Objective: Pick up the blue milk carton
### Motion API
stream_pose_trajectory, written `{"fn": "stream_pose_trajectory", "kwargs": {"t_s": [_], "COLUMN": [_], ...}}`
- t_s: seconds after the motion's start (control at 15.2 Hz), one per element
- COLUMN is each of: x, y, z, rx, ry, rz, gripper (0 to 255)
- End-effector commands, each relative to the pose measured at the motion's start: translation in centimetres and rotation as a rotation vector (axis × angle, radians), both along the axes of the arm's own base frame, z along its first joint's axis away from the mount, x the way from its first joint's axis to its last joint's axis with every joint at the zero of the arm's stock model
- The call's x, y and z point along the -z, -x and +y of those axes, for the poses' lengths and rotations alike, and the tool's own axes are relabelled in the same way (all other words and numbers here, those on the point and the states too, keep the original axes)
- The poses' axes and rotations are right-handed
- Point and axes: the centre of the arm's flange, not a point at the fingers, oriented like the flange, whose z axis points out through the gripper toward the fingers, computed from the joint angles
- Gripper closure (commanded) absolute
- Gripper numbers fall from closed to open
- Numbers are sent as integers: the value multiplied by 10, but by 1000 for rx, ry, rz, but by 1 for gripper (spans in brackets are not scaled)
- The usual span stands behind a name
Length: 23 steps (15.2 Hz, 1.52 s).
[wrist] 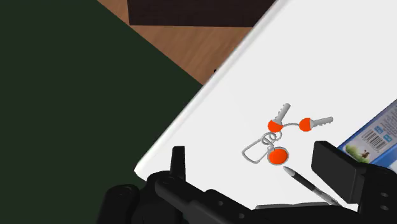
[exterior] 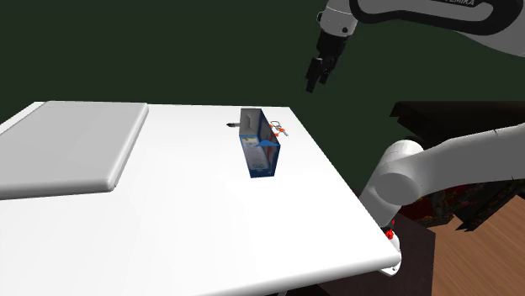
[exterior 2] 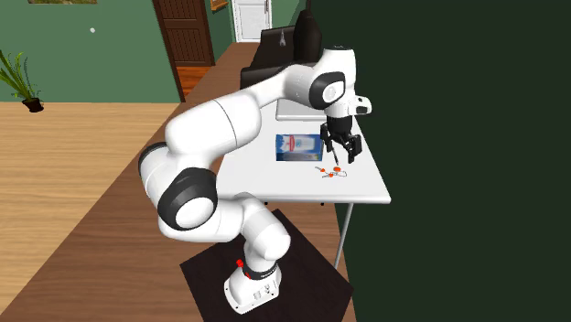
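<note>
A blue-and-white rectangular milk carton (exterior: 259,150) is seen lying on its side on the white table w/ rounded edges (exterior: 185,227), toward the far edge, where a dark green wall (exterior: 168,50) rises behind. In the second exterior view the carton (exterior 2: 298,146) is shown w/ its printed face upward. Just beside it a bunch of silver keys w/ orange heads (wrist: 277,135) is laid on the tabletop. A thin black pen (wrist: 310,186) is set between the keys and the carton; whether the pen touches the carton can't be told.

The black two-finger gripper (exterior: 314,84) is held in the air above the table, off to the shoulder view's right of the carton and near the wall. Its fingers (wrist: 178,162) are spread well apart, w/ nothing clasped. In the wrist view the keys are seen on the table in the gap between them, and a corner of the carton (wrist: 375,137) shows past one finger.

A flat white slab w/ rounded corners (exterior: 71,143) is placed at the shoulder view's left of the table, well apart from the carton. In the second exterior view the arm's white base (exterior 2: 252,288) is seen on a dark mat (exterior 2: 302,274) over a wooden floor (exterior 2: 82,183).
</note>
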Motion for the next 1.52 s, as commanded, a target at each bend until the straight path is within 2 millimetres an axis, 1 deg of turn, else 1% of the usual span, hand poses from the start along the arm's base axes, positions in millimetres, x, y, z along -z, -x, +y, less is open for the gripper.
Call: {"fn": "stream_pose_trajectory", "kwargs": {"t_s": [0.0, 0.26, 0.59, 0.86, 1.19, 1.25, 1.45], "x": [0, 14, 29, 40, 54, 55, 71], "y": [0, -5, -18, -33, -57, -61, -61], "z": [0, 48, 108, 155, 212, 220, 220], "rx": [0, 95, 213, 308, 426, 444, 444], "ry": [0, -25, -57, -82, -114, -119, -119], "rz": [0, 21, 48, 69, 96, 100, 100], "gripper": [0, 0, 0, 0, 0, 0, 0]}}
